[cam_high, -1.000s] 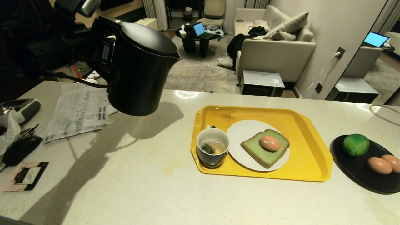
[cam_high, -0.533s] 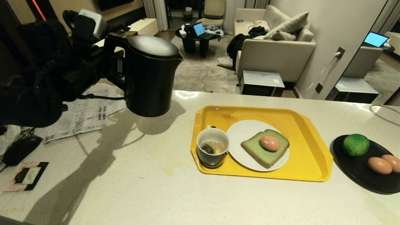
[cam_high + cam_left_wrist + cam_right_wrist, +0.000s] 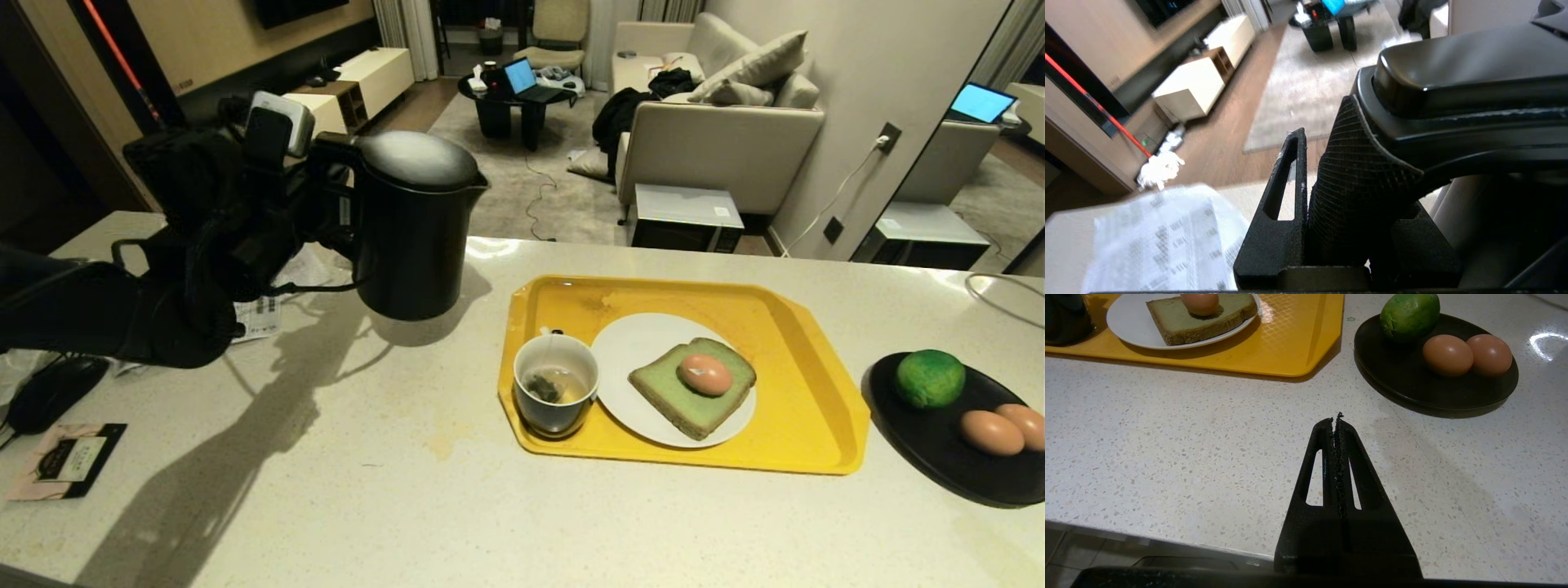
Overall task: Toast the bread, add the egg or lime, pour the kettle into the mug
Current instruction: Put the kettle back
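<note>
My left gripper (image 3: 336, 219) is shut on the handle (image 3: 1363, 183) of the black kettle (image 3: 416, 233), which hangs upright over the back left of the counter, its base still a little way above the surface. The mug (image 3: 557, 394), with a tea bag and pale liquid inside, sits on the yellow tray's left end. Beside it the green bread (image 3: 682, 400) lies on a white plate (image 3: 629, 343) with the egg (image 3: 705, 374) on top. The lime (image 3: 930, 378) rests on a black plate at the far right. My right gripper (image 3: 1336, 420) hangs shut and empty near the counter's front edge.
The yellow tray (image 3: 816, 343) fills the counter's middle right. Two plain brown eggs (image 3: 991, 432) share the black plate (image 3: 939, 457) with the lime. A printed sheet (image 3: 257, 314), a dark mouse (image 3: 49, 392) and a small card (image 3: 65, 459) lie at the left.
My left arm has brought the kettle down and to the right, from a slight tilt to upright, and it now covers most of the printed sheet. The right gripper has not moved.
</note>
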Tool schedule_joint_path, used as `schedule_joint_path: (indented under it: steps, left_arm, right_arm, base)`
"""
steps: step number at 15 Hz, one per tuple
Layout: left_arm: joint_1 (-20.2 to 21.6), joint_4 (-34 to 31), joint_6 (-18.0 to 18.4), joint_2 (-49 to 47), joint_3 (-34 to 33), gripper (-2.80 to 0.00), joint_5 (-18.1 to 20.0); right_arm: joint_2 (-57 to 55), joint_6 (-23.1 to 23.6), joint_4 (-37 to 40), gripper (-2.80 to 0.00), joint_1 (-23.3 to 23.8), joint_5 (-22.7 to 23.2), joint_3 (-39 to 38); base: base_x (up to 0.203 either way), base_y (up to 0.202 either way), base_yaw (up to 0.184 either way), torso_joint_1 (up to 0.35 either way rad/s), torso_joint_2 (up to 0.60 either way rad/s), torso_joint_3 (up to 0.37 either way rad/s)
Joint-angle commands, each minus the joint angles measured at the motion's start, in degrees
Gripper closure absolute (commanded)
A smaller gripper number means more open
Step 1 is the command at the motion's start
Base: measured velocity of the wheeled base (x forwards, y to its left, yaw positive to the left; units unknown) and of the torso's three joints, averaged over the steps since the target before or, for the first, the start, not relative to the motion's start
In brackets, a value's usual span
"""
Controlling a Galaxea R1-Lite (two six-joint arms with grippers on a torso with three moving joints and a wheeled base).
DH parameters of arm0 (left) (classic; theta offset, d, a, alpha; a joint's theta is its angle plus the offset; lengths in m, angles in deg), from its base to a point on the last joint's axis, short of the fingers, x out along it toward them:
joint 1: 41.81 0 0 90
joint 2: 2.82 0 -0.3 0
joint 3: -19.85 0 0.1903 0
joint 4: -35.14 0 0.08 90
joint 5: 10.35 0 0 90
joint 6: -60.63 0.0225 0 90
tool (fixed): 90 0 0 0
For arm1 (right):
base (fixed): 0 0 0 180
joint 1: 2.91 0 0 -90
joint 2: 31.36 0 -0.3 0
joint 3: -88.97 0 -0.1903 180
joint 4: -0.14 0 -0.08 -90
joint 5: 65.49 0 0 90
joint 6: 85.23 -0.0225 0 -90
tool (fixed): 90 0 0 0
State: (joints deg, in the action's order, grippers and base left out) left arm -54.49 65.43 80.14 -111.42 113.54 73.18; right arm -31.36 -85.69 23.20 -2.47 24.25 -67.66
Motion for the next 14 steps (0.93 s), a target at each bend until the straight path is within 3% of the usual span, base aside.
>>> schedule_joint_path:
  steps: [1, 7, 14]
  left_arm:
    - [-0.05, 0.39, 0.09, -2.2, -0.71, 0.0, 0.02]
    - [-0.07, 0.53, -0.07, -4.87, -1.57, 0.0, 0.15]
    - [0.28, 10.15, -1.58, -5.75, -8.98, 0.0, -0.38]
  right_arm:
    - [0.0, 0.02, -0.05, 0.0, 0.0, 0.0, -0.18]
    - [0.0, -0.03, -0.05, 0.0, 0.0, 0.0, -0.18]
    - [0.0, 0.02, -0.05, 0.0, 0.0, 0.0, -0.18]
  base:
    - [0.0, 0.0, 0.0, 0.0, 0.0, 0.0]
    - [0.0, 0.0, 0.0, 0.0, 0.0, 0.0]
    - [0.0, 0.0, 0.0, 0.0, 0.0, 0.0]
